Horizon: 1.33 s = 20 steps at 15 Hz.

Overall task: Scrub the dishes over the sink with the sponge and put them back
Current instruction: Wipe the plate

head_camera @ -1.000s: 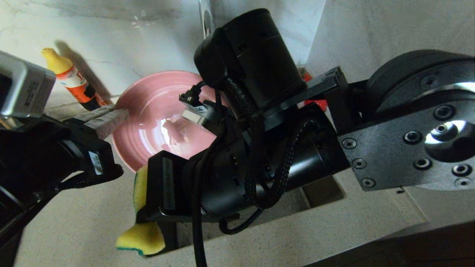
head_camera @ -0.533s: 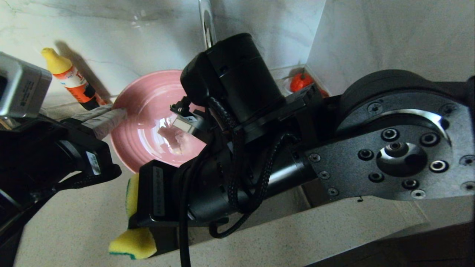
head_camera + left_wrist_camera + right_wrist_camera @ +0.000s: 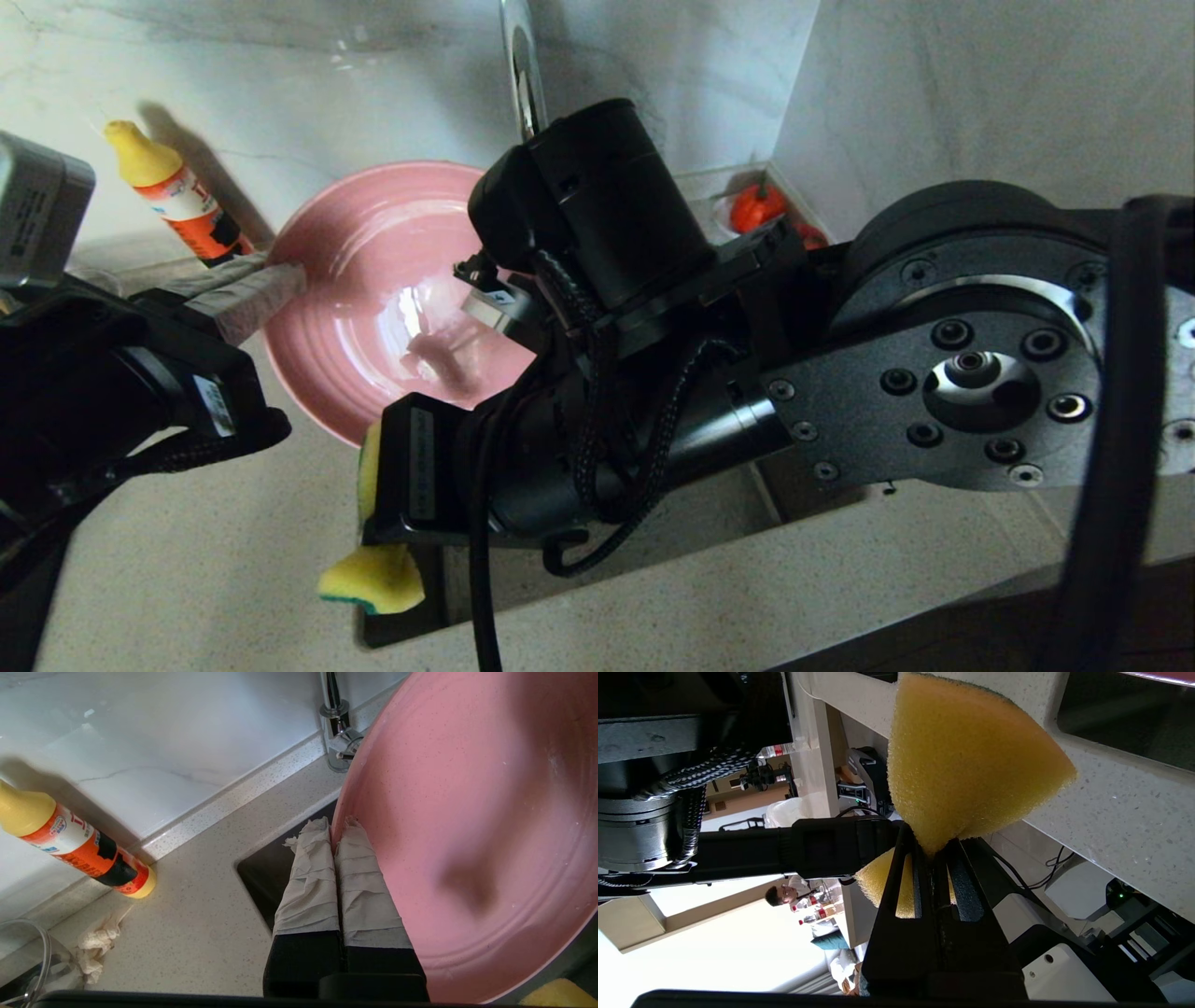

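Pink stoneware is in my custody: the plate (image 3: 472,826) is pinched at its rim between the cloth-wrapped fingers (image 3: 306,882) of my left gripper (image 3: 335,828), which are pressed together on the edge and hold it tilted, its hollow face turned toward my right arm. Directly below those fingers lies the corner of the sink (image 3: 261,877), so the plate hangs over the basin, with the tap (image 3: 334,723) just beyond it.

My right gripper (image 3: 931,851) is clamped hard on the sponge (image 3: 966,760), squeezing its middle so the yellow foam flares out past the fingertips. In the head view the sponge (image 3: 373,579) sits just beside the plate's lower rim (image 3: 308,411), at the counter (image 3: 187,560) edge; I cannot confirm contact with the plate from any view.

Assessment of progress: both pick-ups are complete and the plate is presented over the sink. Scrubbing of this plate appears under way or about to resume; I cannot judge how clean it is, though faint specks show on its face. Outstanding: finish the plate, return it, then handle the remaining dishes, none of which is visible here.

Noted nearby: a detergent bottle (image 3: 74,847) against the wall beyond my left gripper.
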{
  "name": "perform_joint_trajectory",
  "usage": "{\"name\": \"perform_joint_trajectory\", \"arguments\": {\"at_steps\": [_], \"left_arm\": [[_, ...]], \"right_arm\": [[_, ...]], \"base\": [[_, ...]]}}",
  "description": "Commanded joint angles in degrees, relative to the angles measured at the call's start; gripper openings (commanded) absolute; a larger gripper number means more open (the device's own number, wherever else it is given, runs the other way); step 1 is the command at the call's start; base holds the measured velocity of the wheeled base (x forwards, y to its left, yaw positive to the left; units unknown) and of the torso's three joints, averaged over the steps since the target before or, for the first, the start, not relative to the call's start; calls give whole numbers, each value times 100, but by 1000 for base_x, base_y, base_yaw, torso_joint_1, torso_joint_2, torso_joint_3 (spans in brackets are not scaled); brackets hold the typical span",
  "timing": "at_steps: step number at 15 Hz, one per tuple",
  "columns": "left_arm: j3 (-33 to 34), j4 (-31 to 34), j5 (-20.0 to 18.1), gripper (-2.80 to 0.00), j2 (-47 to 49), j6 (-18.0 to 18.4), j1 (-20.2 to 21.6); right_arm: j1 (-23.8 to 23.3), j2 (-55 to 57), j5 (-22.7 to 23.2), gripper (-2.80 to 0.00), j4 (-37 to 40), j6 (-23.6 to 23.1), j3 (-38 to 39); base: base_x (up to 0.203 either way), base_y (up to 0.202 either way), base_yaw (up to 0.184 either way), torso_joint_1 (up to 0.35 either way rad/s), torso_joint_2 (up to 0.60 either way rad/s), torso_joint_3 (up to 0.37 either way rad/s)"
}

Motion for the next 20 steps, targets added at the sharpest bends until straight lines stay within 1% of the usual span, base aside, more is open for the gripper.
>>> {"name": "perform_joint_trajectory", "arguments": {"at_steps": [1,6,10,14,17,20], "left_arm": [[-4,-20,15,-280,-10,13,4],[5,-12,23,-280,-89,13,-5],[14,-12,23,-280,-98,13,-5],[31,-12,23,-280,-124,21,2],[31,76,15,-280,-142,21,-5],[61,85,6,-280,-142,22,-5]], "right_arm": [[-25,1,-6,-280,-3,29,1],[-321,-111,-3,-280,24,20,1],[-445,-254,3,-280,50,20,1],[-672,-348,3,-280,111,12,1],[-818,-412,-4,-280,103,10,1],[-860,-520,3,-280,71,3,-13]], "base": [[0,0,0,0,0,0],[0,0,0,0,0,0],[0,0,0,0,0,0],[0,0,0,0,0,0],[0,0,0,0,0,0],[0,0,0,0,0,0]]}}
